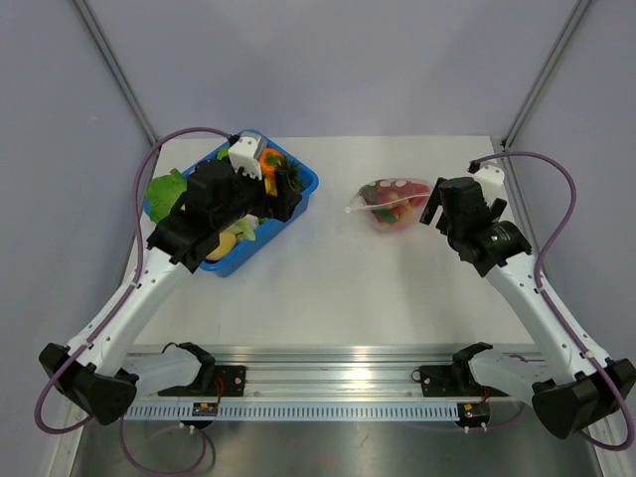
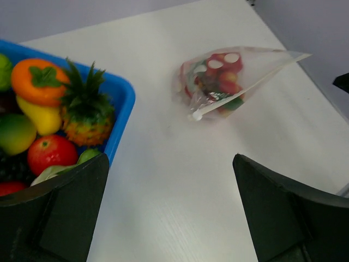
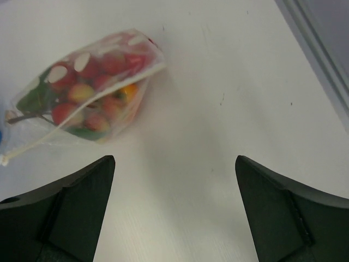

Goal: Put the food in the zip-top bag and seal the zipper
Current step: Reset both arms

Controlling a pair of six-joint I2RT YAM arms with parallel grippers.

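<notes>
1. The left gripper [image 2: 172, 218] has its fingers [image 2: 60, 213] spread wide with nothing between them. It hangs over the right part of the blue bin [image 1: 303, 184].
2. The right gripper [image 3: 174, 213] also has its fingers [image 3: 283, 213] spread wide and holds nothing. Bare table shows between them.
3. The white table [image 1: 328, 288] carries everything. Seen from above, the bin is at about 10 o'clock from the table's middle.
4. The bin holds toy food: a pineapple [image 2: 87, 117] against the right wall, an orange [image 2: 38, 82] at 10 o'clock from it, a yellow piece [image 2: 43, 117] just below the orange, and a red fruit [image 2: 52, 153] at 7 o'clock from the pineapple.
5. The clear dotted bag [image 1: 395, 202] lies on the table at about 1 o'clock from the middle, well apart from the bin and just beside the right gripper, at its 9 o'clock.
6. Red, orange and green food [image 3: 82, 93] fills the bag.
7. The pale zipper [image 2: 248, 86] runs straight across the bag's middle. Whether it is pressed shut all along, I cannot tell.
</notes>
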